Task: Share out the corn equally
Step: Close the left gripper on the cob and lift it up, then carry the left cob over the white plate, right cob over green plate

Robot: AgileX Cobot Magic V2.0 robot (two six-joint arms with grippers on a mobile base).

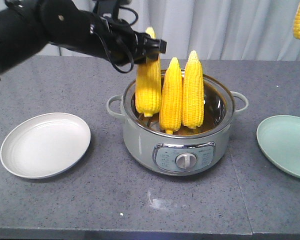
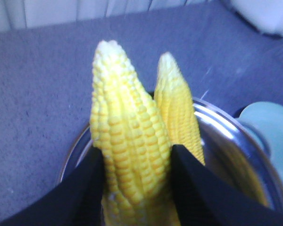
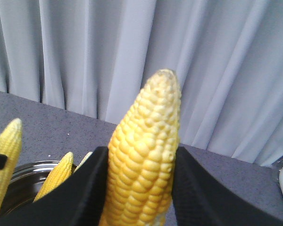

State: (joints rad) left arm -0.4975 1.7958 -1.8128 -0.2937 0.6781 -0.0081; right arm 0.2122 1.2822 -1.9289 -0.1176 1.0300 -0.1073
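Corn clamped upright in left tool, upper centre, base low by pot rim beside two standing cobs, fourth cob clamped in right tool, top right: risks clipping rim or toppling neighbours if swung out low.

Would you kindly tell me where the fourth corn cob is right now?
The fourth cob stands upright in the right gripper, high in the air; the front view shows it at the top right corner, above the green plate.

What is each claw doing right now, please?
Left claw: closed on one corn cob.
Right claw: closed on another corn cob.
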